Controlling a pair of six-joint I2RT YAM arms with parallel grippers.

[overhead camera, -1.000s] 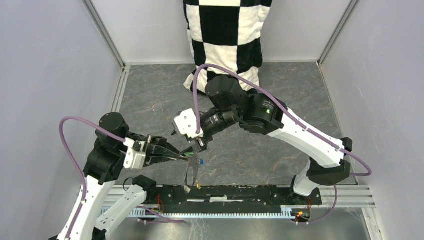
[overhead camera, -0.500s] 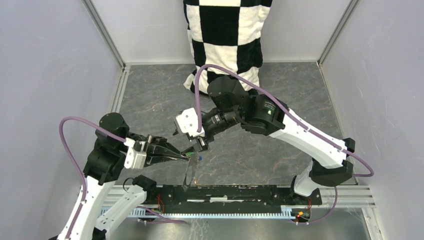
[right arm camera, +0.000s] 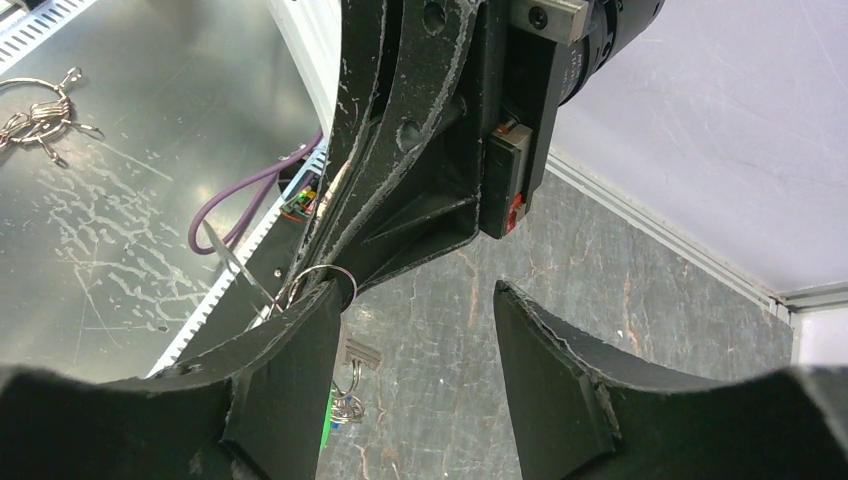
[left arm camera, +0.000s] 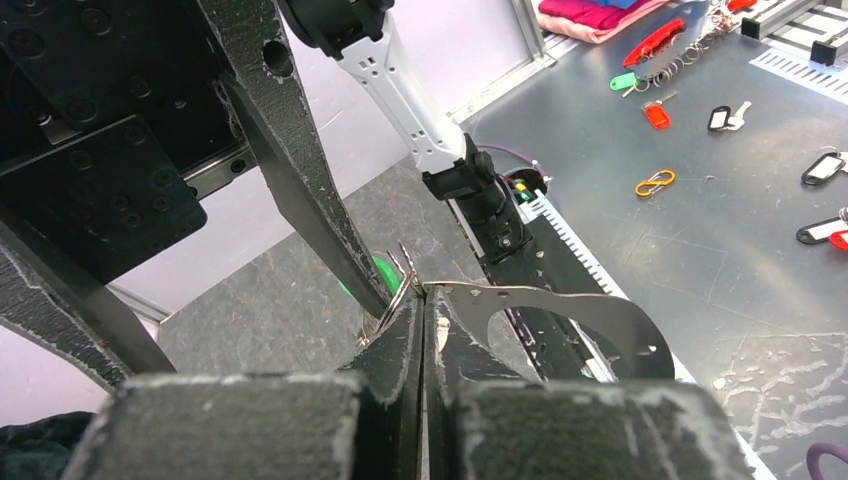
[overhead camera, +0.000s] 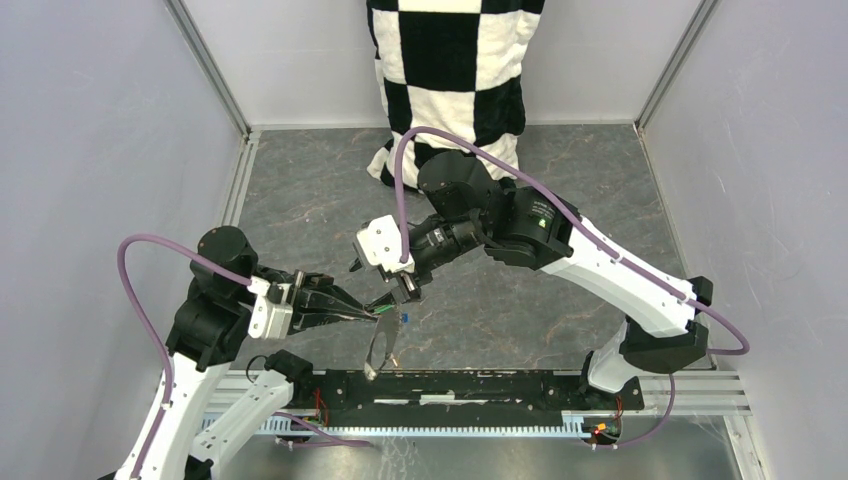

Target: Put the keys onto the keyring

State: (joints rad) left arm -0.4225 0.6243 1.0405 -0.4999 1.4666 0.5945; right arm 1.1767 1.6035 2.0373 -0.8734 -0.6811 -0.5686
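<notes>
Rightward a little has shifted the right pincer (overhead camera: 397, 296), jaws apart, just beyond the left pincer (overhead camera: 374, 314), which is clamped on the keyring (overhead camera: 378, 350), its strap hanging long-axis down above the table (overhead camera: 300, 200).

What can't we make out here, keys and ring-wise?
- Top view: green key and blue key are specks; whether either is threaded on the keyring is too small to tell.
- Left wrist: green key mostly hidden behind a finger of the right gripper.
- Right wrist: green key largely hidden behind that gripper's own finger.
- Yellow key: not made out in any view.
</notes>
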